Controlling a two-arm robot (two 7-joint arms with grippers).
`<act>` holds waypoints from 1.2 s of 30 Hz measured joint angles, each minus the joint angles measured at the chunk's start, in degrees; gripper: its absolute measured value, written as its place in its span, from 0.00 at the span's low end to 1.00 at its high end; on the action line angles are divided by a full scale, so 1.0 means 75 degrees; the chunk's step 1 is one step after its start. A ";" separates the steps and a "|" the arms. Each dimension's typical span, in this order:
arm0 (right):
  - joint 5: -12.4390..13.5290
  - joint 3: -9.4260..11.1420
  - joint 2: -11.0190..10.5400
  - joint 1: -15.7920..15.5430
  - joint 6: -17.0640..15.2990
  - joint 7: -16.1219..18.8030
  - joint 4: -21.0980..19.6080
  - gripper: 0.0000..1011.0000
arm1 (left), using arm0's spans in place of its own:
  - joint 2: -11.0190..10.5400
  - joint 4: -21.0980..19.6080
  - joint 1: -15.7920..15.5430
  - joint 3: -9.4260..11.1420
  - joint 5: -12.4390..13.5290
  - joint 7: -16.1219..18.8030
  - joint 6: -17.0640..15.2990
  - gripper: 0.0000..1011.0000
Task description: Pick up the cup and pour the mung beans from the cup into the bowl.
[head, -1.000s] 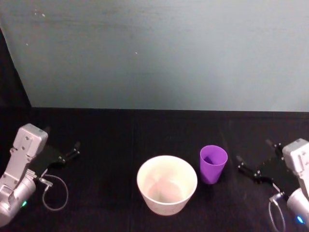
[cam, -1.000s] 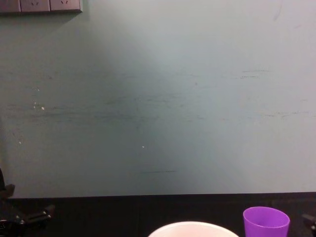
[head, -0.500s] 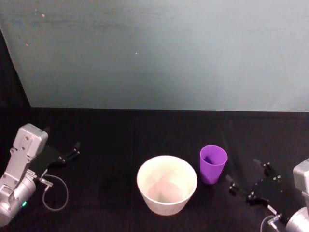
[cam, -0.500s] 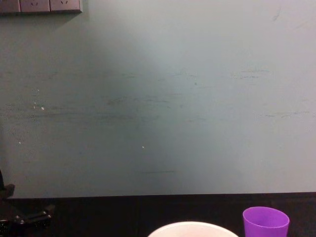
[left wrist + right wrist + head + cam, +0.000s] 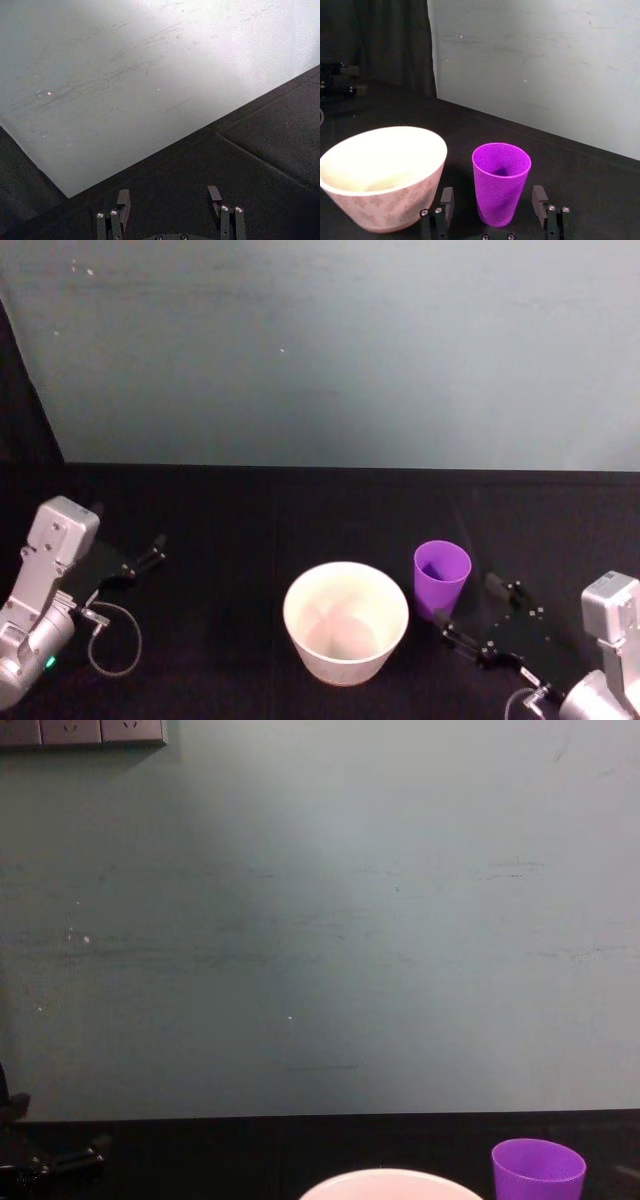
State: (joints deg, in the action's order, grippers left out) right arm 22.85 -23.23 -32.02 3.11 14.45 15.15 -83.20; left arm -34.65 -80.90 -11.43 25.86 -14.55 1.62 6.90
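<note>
The right gripper (image 5: 466, 602) sits low over the black table (image 5: 250, 520) with its two fingers spread wide and nothing between them yet. The cup (image 5: 441, 578) stands directly ahead of its palm. In the right wrist view the cup lines up with the gap between the fingers, and that gap is wider than the cup's body. The fingertips look level with the cup's lower half, one on each side. I see no contact, and one fingertip appears just beside the base. The cup is upright on the table, so its long axis runs vertically, across the line of the fingers, which suits a grasp from the side around the tapered wall. Whether beans lie inside I cannot tell; the interior shows just a dark patch. The bowl (image 5: 345, 567) sits just beside the cup, on the side away from this gripper, so I judge the pour calls for a short lift and a tip away from the palm. This arm is plainly the nearer one. The left gripper (image 5: 169, 195) rests parked well apart, beyond the bowl, its fingers spread and empty.
</note>
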 joint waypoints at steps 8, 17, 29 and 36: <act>0.0125 0.0012 0.0443 0.0490 0.0151 0.0456 0.0710 0.99 | 0.0000 0.0000 0.0001 0.0000 0.0000 0.0000 0.0000 0.99; 0.0377 0.0097 0.0806 0.0900 0.0083 0.0937 0.1359 0.99 | 0.0000 0.0000 0.0000 0.0000 0.0000 0.0000 0.0000 0.99; 0.0211 0.0164 0.1138 0.1306 -0.0022 0.1153 0.1877 0.99 | 0.0000 0.0000 0.0000 0.0000 0.0000 0.0000 0.0000 0.99; 0.0081 0.0207 0.1335 0.1509 -0.0123 0.1235 0.2129 0.99 | 0.0000 0.0000 0.0000 0.0000 -0.0001 0.0000 0.0000 0.99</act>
State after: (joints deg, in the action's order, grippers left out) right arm 23.45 -21.67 -22.01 14.43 13.52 24.42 -67.23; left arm -34.64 -80.90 -11.43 25.86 -14.55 1.62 6.90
